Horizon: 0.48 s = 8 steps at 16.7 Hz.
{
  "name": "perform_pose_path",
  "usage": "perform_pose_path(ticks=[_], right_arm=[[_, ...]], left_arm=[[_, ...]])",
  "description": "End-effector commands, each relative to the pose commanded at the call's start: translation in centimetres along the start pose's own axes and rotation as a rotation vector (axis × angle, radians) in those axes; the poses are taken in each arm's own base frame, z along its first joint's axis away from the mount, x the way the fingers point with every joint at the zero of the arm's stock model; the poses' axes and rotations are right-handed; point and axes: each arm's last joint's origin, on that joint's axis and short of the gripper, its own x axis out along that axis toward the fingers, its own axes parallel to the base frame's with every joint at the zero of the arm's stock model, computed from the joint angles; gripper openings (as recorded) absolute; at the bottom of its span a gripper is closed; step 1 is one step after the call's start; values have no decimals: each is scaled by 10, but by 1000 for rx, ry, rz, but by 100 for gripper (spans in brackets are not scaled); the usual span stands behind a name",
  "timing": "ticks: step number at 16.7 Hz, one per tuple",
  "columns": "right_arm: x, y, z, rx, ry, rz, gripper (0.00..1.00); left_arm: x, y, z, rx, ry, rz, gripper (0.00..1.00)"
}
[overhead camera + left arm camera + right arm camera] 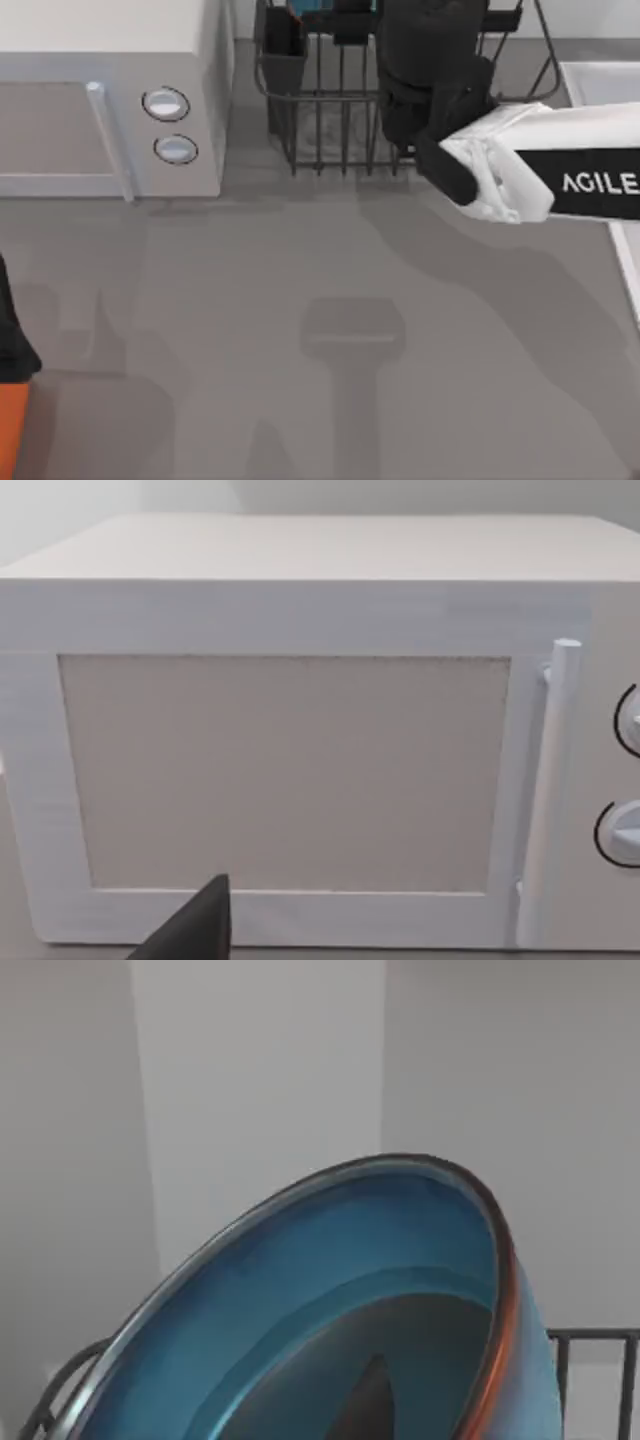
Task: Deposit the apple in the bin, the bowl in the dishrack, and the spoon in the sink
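Observation:
The bowl [330,1300], teal-blue inside with an orange-red band at its rim, is tilted steeply and close in the right wrist view. One dark finger [368,1405] reaches inside it. My right gripper [430,60] is shut on the bowl, over the black wire dishrack [330,110] at the table's back. A sliver of the bowl's teal [305,9] shows past the arm at the top edge. Rack wires [600,1345] show just below the bowl. The sink [600,80] is a pale rim at the far right. The apple and the spoon are out of view.
A white microwave [100,100] with two round knobs stands at the back left, close in front of my parked left arm's camera [300,760]. The rack's black utensil cup [283,50] sits at its left corner. A black and orange shape [10,400] lies at the left edge.

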Motion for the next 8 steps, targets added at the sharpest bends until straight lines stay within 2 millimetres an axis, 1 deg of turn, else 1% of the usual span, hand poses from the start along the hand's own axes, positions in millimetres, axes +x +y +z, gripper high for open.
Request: perform_pose_path(ticks=[2, 3, 8], right_arm=[[0, 0, 0, 0, 0, 0, 98], [0, 0, 0, 0, 0, 0, 100], [0, 0, 0, 0, 0, 0, 100]], left_arm=[[0, 0, 0, 0, 0, 0, 100], [0, 0, 0, 0, 0, 0, 100], [0, 0, 0, 0, 0, 0, 100]])
